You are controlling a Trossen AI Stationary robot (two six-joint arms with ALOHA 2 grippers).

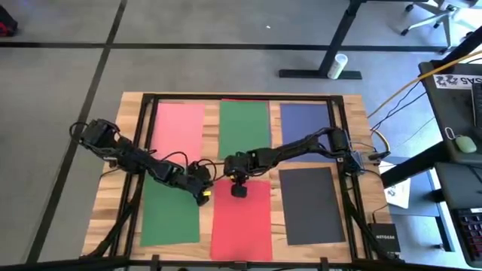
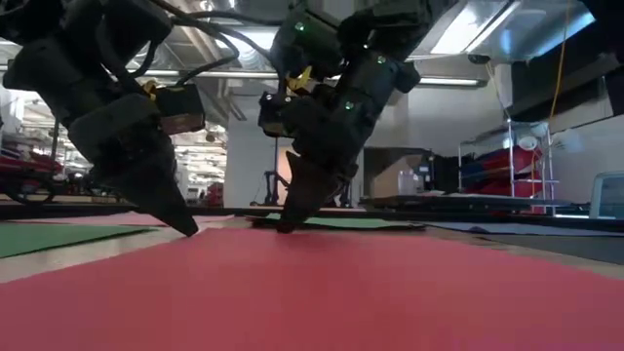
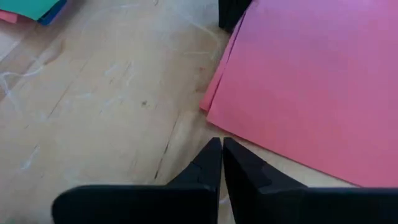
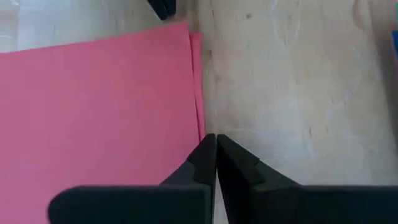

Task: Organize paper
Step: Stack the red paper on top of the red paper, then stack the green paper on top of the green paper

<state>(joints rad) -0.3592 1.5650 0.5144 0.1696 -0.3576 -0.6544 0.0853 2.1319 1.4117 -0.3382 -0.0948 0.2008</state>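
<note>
On wooden table (image 1: 128,181) with paper (image 1: 241,218), "NETGEAR" box (image 1: 384,232).

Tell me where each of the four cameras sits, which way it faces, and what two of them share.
High view: overhead, facing down at a slant on the table, six sheets and both arms.
Low view: table height, looking level across the red paper at both grippers.
Left wrist view: on the left arm, past the closed left gripper at the wood and a red corner.
Right wrist view: on the right arm, past the closed right gripper at the sheet's edge.
Shared: both wrist views show the same red paper, which looks doubled at its edge.
</note>
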